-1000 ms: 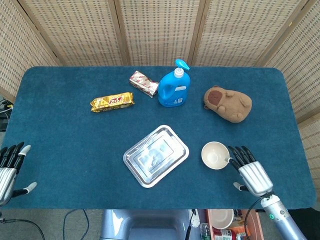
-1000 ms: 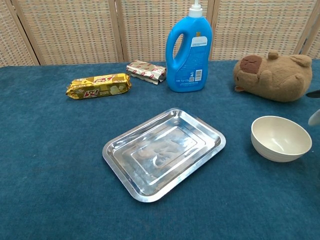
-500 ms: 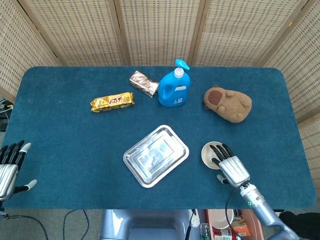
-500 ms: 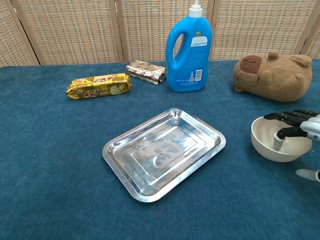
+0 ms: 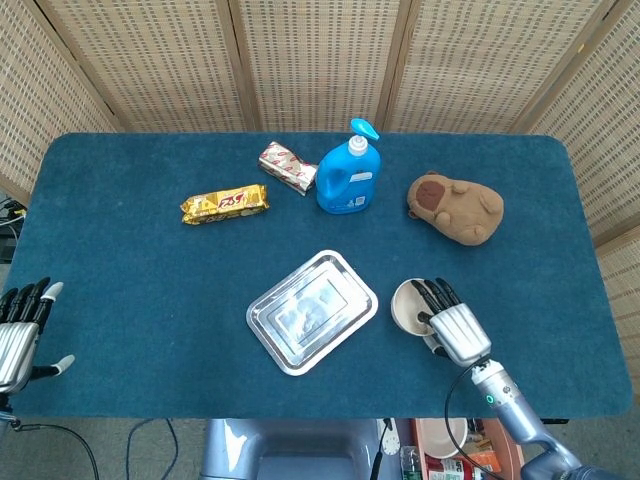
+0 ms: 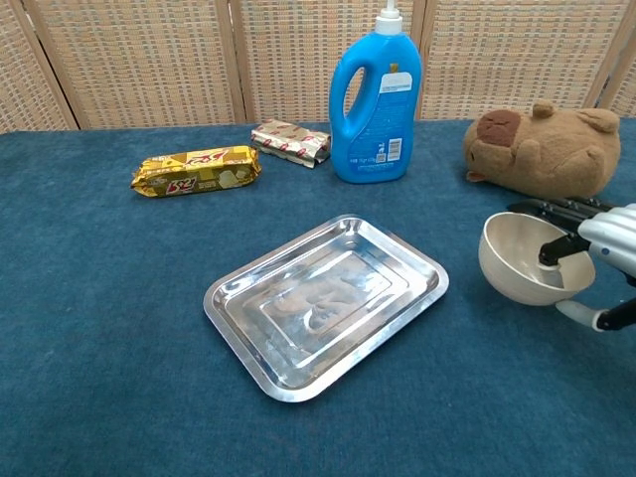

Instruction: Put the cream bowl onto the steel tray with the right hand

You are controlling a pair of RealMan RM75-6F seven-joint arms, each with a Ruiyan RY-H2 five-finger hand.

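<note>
We note the steel tray (image 5: 312,311) at table centre. Just beside it, to the right and apart from it, the cream bowl (image 6: 519,263) sits tilted, gripped by the right hand (image 5: 457,330), fingers inside. The left hand (image 5: 18,330) lies splayed, holding nothing.

cream bowl (image 6: 517,264), steel tray (image 6: 298,373), blue bottle (image 6: 375,94)

right hand (image 5: 457,327): ribbed silver-grey metal back; black fingers (image 5: 432,294); pale tips | right forearm (image 5: 510,408): silver-grey tube, small green light, thin black cable alongside | left hand (image 5: 17,335): silver-grey back; black fingers; white-tipped thumb
</note>
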